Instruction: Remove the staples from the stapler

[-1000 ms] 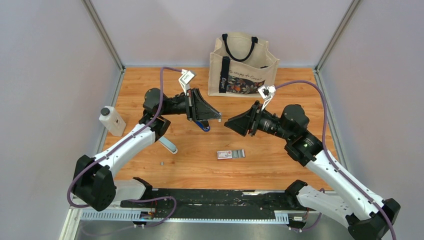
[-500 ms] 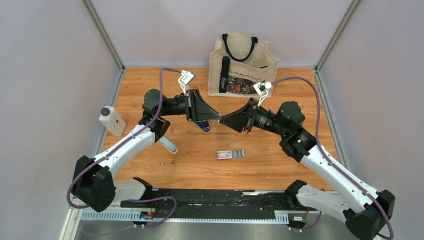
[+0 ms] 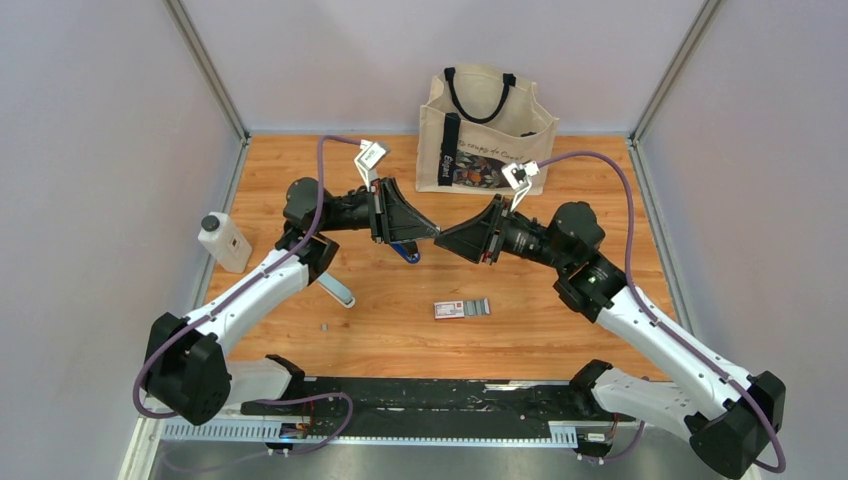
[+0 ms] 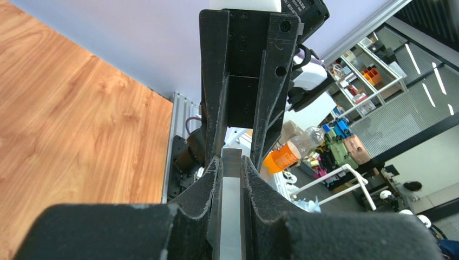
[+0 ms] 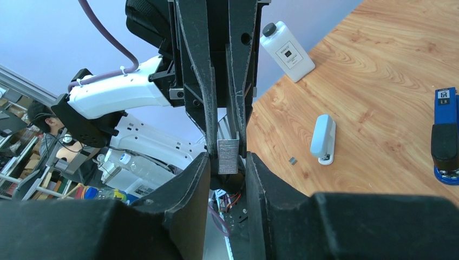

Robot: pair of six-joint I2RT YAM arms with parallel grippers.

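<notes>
My left gripper (image 3: 434,232) is shut on the staples, a short silvery strip (image 4: 231,211) that sticks out past its tips. In the right wrist view the strip's ribbed end (image 5: 228,156) points at the camera. My right gripper (image 3: 443,238) is open and meets the left one tip to tip above the table. Its fingers (image 5: 195,179) stand either side of the strip's end with gaps. The blue stapler (image 3: 407,252) lies on the table under the left gripper. It also shows at the right edge of the right wrist view (image 5: 446,135).
A canvas tote bag (image 3: 485,130) stands at the back. A white black-capped bottle (image 3: 224,242) is at the left. A pale grey oblong tool (image 3: 337,290) and a small grey bit (image 3: 324,326) lie front left. A white-and-red box (image 3: 450,309) lies front centre.
My right gripper has moved left towards the left gripper, from a small gap apart to tip to tip around the strip's end. The left gripper has stayed put.
</notes>
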